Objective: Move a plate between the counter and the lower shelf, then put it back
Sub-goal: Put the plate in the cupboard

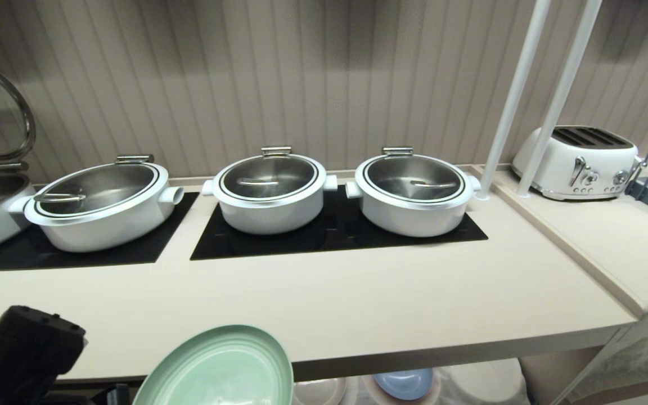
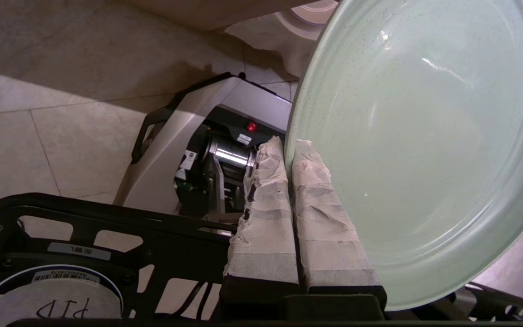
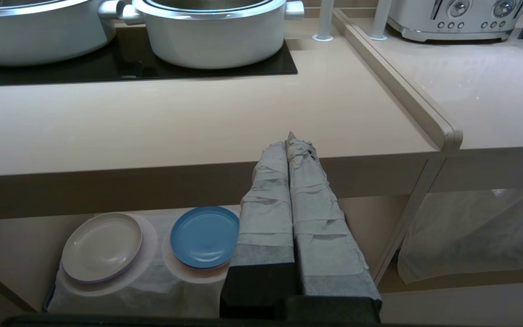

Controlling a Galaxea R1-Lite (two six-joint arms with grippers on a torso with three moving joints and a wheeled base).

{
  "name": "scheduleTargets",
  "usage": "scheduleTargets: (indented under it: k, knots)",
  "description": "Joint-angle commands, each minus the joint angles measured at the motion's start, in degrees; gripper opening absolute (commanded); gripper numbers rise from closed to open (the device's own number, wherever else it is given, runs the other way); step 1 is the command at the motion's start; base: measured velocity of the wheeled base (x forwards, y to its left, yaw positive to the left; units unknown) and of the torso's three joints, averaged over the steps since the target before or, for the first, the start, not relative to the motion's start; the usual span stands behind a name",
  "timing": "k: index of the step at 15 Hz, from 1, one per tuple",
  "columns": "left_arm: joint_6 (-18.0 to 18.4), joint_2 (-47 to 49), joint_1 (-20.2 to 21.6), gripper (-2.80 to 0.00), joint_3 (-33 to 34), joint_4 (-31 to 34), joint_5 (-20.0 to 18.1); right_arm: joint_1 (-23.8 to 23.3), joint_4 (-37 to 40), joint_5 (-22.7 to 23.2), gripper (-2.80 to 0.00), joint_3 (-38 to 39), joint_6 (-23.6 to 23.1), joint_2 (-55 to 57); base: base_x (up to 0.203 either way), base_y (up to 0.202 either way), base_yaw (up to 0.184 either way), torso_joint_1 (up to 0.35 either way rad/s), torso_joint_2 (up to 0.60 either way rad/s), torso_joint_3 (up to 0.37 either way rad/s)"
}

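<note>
Left pincer [image 2: 288,150] low at the front, taped fingers [image 2: 263,218] pinched tight together; right pincer [image 3: 291,141] parked, fingers pressed together.

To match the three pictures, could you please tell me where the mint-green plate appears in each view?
Head view: the plate is at the bottom edge, left of centre, in front of the counter.
Left wrist view: it fills the right side, its rim pinched by the left gripper.
Right wrist view: not in it.
Shared landmark: the blue plate on the lower shelf, seen in the head and right wrist views.
</note>
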Motion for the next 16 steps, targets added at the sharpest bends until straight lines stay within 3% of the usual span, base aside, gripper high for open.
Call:
scheduleTargets:
  k: [1, 7, 16]
  knots:
    - [-0.4, -2.81, -0.35, -2.8, 0.31, 0.17, -0.04, 0.0, -0.01, 0.0, -2.8, 0.0, 0.02, 0.0, 0.0, 0.0, 0.0, 0.0, 0.0, 0.0]
    - [-0.46, -9.42, -0.35, -2.8, 3.32, 2.06, 0.04, 0.0, -0.01, 0.0, -2.8, 0.0, 0.0, 0.0, 0.0, 0.0, 0.0, 0.0, 0.0, 0.0]
    - [0.73, -9.68, -0.44, -2.8, 2.93, 2.51, 0.04, 0.0, -0.01, 0.0, -2.8, 0.0, -0.03, 0.0, 0.0, 0.0, 0.0, 0.0, 0.0, 0.0]
